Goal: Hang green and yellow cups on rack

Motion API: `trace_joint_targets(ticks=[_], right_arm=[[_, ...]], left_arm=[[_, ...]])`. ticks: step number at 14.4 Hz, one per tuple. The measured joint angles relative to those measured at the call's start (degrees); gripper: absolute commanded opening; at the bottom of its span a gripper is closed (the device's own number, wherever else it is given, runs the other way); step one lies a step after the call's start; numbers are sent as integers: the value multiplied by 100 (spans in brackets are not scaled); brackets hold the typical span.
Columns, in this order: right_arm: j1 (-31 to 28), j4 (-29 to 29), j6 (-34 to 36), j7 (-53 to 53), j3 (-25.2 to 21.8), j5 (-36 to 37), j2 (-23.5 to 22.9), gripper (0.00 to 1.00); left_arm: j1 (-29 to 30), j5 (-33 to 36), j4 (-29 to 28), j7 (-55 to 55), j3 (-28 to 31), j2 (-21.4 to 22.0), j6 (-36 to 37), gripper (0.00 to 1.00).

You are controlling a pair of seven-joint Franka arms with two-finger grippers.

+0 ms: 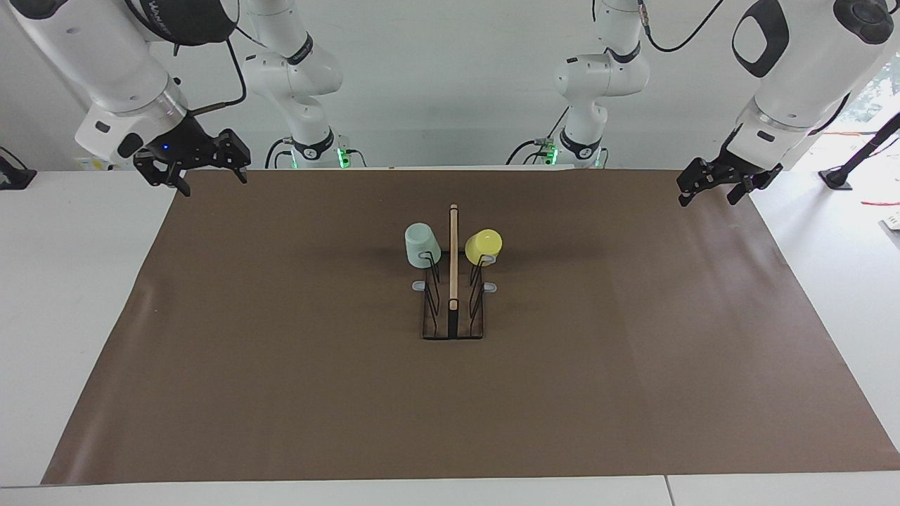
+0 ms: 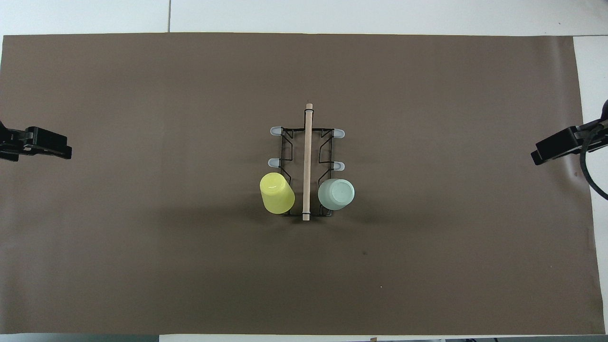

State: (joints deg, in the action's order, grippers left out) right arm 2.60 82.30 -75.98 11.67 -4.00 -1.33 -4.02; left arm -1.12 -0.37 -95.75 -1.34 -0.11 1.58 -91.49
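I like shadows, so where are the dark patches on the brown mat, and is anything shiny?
Overhead view: soft dark patches spread on the mat beside the rack; the yellow cup has a small bright glint. Facing view: shadows are fainter.
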Motion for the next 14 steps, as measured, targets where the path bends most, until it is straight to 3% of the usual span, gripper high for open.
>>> trace_joint_targets(ticks=[5,14], right_arm=[[14,859,-426,-162,-194,93,420,100],[-7,882,-568,-779,-238,207,416,100]], left_arm=[[0,0,0,0,0,0,0,100],[0,0,0,0,0,0,0,100]])
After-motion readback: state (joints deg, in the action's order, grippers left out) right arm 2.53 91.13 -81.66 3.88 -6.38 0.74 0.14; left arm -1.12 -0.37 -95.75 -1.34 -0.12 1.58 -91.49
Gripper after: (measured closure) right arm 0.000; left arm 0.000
